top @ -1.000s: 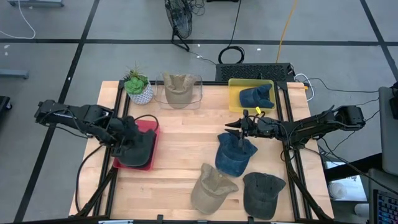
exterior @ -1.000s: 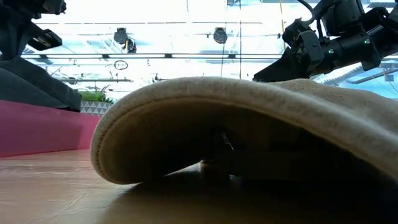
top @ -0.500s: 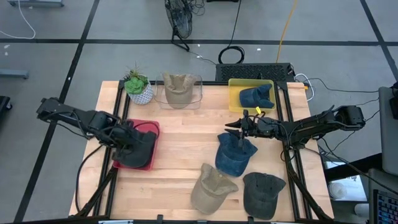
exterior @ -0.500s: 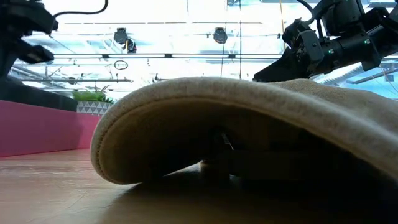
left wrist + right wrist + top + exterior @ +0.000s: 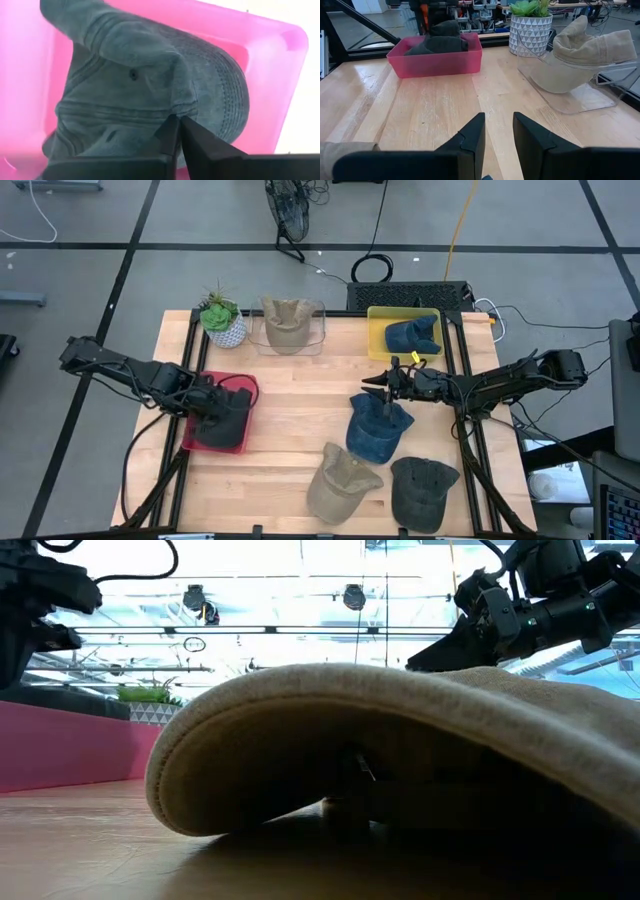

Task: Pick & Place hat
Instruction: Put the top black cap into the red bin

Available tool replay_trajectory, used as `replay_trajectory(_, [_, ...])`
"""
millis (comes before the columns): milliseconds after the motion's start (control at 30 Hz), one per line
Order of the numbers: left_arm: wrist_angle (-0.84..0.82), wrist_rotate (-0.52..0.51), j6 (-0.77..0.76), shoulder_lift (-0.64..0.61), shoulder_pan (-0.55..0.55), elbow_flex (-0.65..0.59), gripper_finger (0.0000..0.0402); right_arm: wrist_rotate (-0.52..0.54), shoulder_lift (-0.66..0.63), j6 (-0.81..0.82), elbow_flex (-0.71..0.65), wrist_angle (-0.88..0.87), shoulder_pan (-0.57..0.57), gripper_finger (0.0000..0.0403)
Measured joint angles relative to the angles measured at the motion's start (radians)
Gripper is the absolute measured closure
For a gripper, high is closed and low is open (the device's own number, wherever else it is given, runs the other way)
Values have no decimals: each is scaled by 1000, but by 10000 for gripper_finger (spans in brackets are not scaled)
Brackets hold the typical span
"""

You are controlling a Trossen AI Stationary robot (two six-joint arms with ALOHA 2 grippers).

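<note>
Wooden table (image 5: 290,395) under me; my left gripper (image 5: 179,132) sits pinched nearly shut over the grey hat (image 5: 145,85) lying in the pink bin (image 5: 203,410) at left — best lift straight, snagging nothing. Right gripper (image 5: 496,142) waits part-open, empty, over mid-table.

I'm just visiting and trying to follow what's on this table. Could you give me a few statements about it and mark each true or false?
1. A dark grey cap lies in the pink bin. True.
2. The left pincer is wide open. False: its fingers are shut, just above the cap.
3. The yellow bin holds a blue cap. True.
4. The clear tray is empty. False: a tan cap sits in it.
5. The right pincer hangs over the potted plant. False: it hangs over a blue cap on the table.
</note>
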Motion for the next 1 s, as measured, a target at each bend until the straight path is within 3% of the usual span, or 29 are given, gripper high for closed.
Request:
replay_trajectory(233, [-1, -11, -88, 93, 0, 0, 305, 0, 0, 5, 0, 1, 0, 326])
replay_trajectory(533, [58, -134, -71, 234, 0, 1, 206, 0, 0, 3, 0, 1, 0, 326])
replay_trajectory(867, [89, -171, -114, 319, 0, 2, 193, 0, 0, 1, 0, 1, 0, 326])
replay_trajectory(1000, [113, -242, -147, 321, 0, -8, 192, 0, 0, 2, 0, 1, 0, 326])
